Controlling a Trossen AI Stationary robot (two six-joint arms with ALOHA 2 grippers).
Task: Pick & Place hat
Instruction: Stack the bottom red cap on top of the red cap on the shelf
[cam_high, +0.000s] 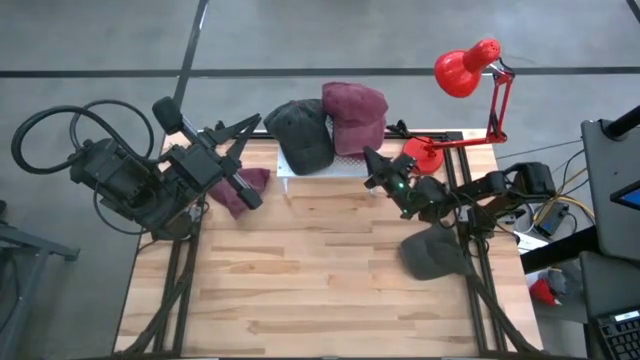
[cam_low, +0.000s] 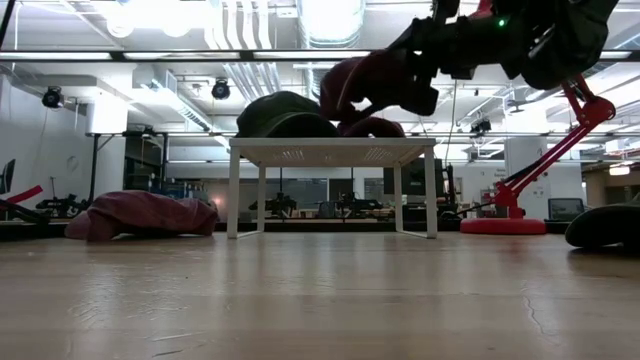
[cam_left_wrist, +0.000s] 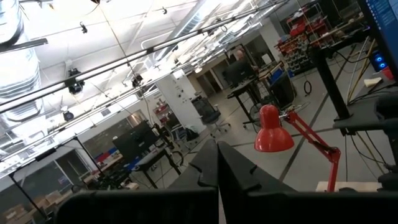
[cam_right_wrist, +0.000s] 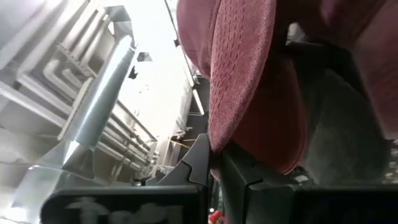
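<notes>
A maroon hat (cam_high: 352, 112) sits at the far middle over a small white stand (cam_high: 300, 172), beside a dark grey hat (cam_high: 300, 132) that rests on the stand's top. My right gripper (cam_high: 370, 157) is shut on the maroon hat, which covers the upper right of the right wrist view (cam_right_wrist: 249, 81). A second maroon hat (cam_high: 245, 190) lies on the table at the left, and another dark hat (cam_high: 435, 255) lies near the right edge. My left gripper (cam_high: 252, 126) is raised at the left, shut and holding nothing (cam_left_wrist: 217, 171). My right gripper pinches the maroon hat's brim edge (cam_right_wrist: 217, 140) between its two fingers. The fingers come from the table's right and near side, slanting upward. The hat is held above the stand; its lower part (cam_low: 370, 127) seems to touch the stand's top.
A red desk lamp (cam_high: 465, 70) stands at the far right corner, its base (cam_high: 425, 157) close behind my right arm. The white stand (cam_low: 330, 150) has four legs, with open table under it. The near half of the wooden table (cam_high: 320, 300) is bare but for part of the dark hat at the right.
</notes>
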